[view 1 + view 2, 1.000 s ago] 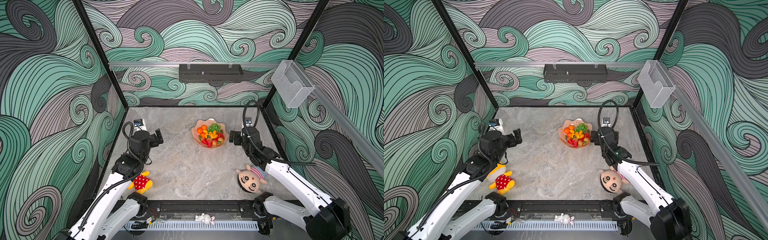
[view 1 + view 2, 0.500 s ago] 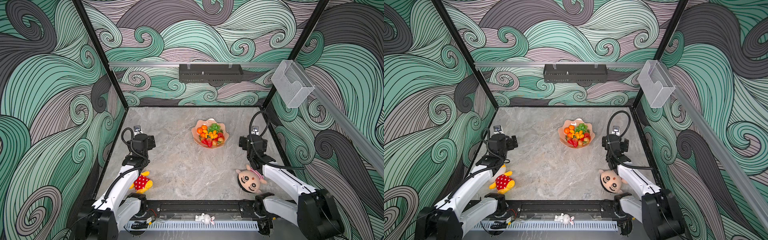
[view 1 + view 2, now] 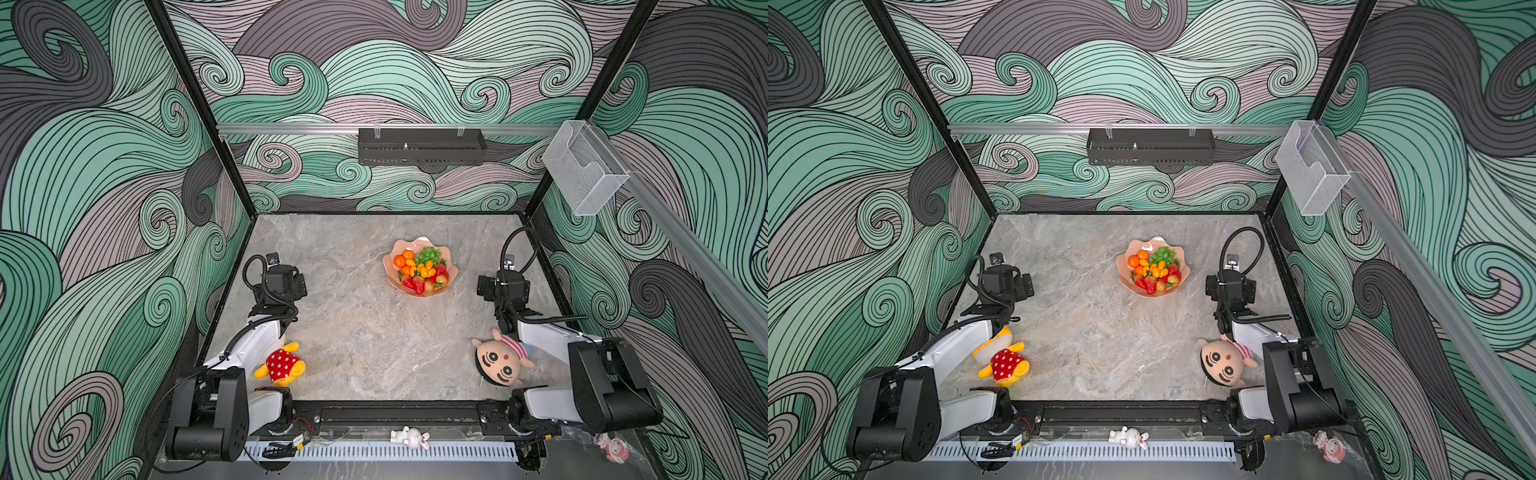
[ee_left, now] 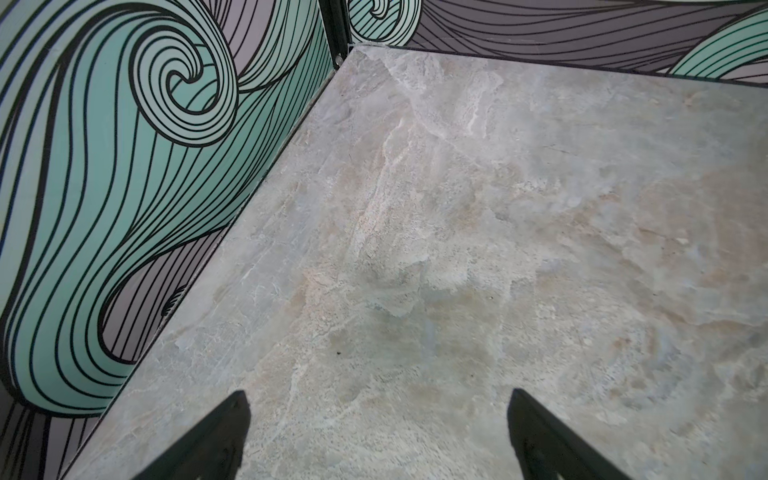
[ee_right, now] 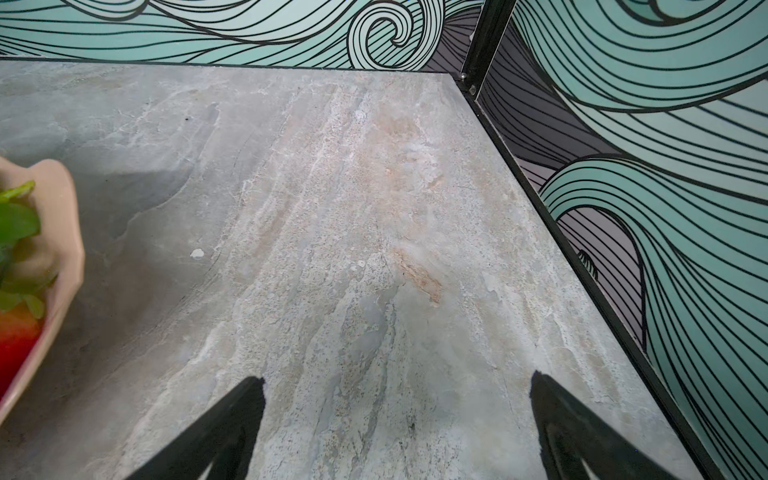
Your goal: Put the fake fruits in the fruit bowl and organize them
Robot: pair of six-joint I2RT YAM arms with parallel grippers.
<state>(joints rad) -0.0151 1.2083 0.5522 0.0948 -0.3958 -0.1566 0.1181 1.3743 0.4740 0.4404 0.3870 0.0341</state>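
Starting nearest the rail, a yellow plush toy in a red polka-dot top (image 3: 282,363) lies just beside the left forearm, and a round-faced plush doll with a striped top (image 3: 498,363) lies just beside the right one. Neither is part of the task. Further in, the left fingers (image 4: 208,446) and the right fingers (image 5: 228,424) are spread wide and empty over the bare grey marbled surface (image 3: 353,353). Beyond them, mid-surface, the pale salmon-pink scalloped fruit bowl (image 3: 387,272) holds every fruit in sight: red plastic strawberries (image 3: 417,284) on its near side, small yellow-orange kumquats (image 3: 424,271) in the middle, round orange tangerines (image 3: 400,261) and a green grape bunch (image 3: 428,254) at the back. No fruit shows loose outside the bowl, so the job looks finished and the step in hand is resting clear. Doing that well means folding each arm without brushing its plush neighbour or nudging the bowl. Both top views show the sorted groups and the fingers jutting out beside the wrist housings. The right wrist view catches the bowl's rim (image 5: 62,216) off to one side, well clear of the fingers, whereas the left wrist view has only surface and wall.
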